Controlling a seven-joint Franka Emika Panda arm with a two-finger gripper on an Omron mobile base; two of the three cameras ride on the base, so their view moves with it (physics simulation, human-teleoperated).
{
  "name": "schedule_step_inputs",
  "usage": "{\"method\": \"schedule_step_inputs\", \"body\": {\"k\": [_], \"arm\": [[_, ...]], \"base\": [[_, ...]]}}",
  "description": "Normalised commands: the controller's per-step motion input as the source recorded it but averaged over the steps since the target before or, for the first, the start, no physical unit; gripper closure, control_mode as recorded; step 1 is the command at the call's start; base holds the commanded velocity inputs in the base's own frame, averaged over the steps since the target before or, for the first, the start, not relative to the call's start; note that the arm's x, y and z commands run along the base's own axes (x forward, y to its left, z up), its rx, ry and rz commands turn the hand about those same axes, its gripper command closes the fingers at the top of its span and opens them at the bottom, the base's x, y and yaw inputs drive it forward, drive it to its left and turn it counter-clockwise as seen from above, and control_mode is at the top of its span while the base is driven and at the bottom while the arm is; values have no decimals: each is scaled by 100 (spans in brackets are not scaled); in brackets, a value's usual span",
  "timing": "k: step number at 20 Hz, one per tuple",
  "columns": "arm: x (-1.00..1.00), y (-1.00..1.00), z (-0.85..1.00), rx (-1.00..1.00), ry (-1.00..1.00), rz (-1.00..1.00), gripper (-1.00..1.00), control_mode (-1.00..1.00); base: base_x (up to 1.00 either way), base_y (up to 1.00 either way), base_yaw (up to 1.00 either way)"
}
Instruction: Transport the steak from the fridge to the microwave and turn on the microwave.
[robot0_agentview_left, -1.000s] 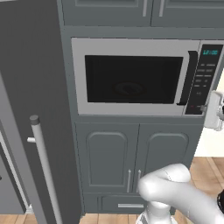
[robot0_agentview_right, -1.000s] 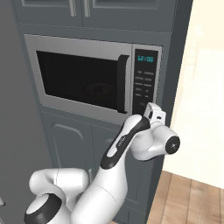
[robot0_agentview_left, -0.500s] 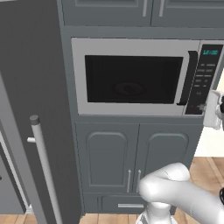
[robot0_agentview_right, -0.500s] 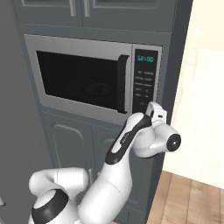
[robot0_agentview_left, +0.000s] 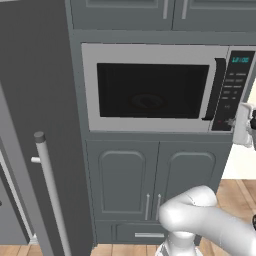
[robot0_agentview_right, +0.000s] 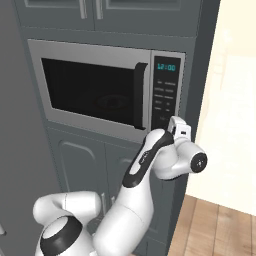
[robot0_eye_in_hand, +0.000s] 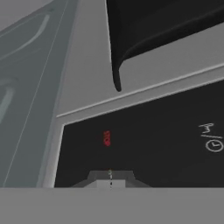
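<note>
The microwave (robot0_agentview_left: 152, 90) is built into the cabinets, door shut, its handle (robot0_agentview_left: 215, 90) running vertically. The closed gripper (robot0_eye_in_hand: 110, 177) presses against the button panel's (robot0_agentview_right: 165, 97) lower edge.

Grey cabinet doors (robot0_agentview_left: 152, 177) below, upper cabinets (robot0_agentview_left: 165, 10) above, wood floor (robot0_agentview_right: 220, 230) at right.
</note>
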Motion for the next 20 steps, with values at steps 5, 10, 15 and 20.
{"method": "schedule_step_inputs", "body": {"k": [5, 10, 15, 20], "arm": [[21, 0, -16, -9, -2, 0, 100, -100], [37, 0, -26, -2, 0, 0, 100, -100], [58, 0, -52, 4, 12, 0, 100, -100], [64, 18, -63, 10, 22, -7, 100, -100]], "base": [[0, 0, 0], [0, 0, 0], [0, 0, 0], [0, 0, 0]]}}
